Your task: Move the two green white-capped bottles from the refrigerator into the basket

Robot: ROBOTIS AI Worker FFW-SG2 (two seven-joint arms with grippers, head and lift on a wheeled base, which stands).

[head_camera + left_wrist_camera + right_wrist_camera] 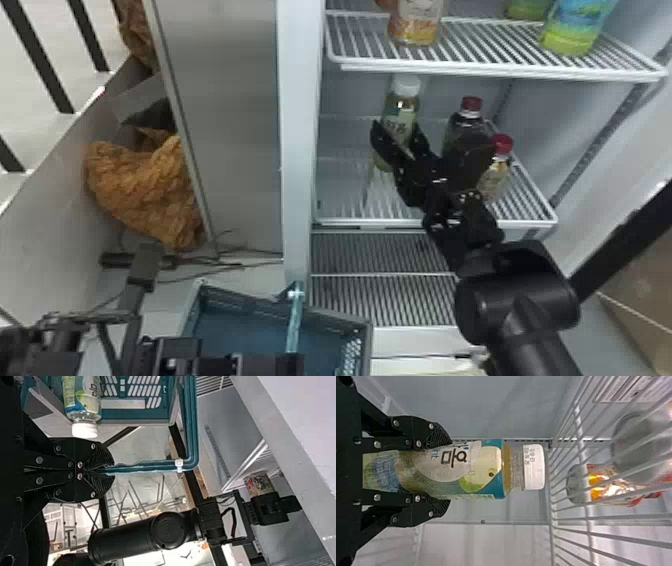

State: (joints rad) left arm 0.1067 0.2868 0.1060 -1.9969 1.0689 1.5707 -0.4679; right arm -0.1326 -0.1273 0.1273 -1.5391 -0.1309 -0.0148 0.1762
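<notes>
The green bottle stands nearly upright over the shelf, the right gripper closed around its lower body; whether its base is clear, I cannot tell. Best to lift gently, then draw it straight forward, keeping below the rack above the shelf and away from the red-capped bottles. Below the shelf and to its left is the basket, its handle pinched by the left gripper; steady it there for the drop.
</notes>
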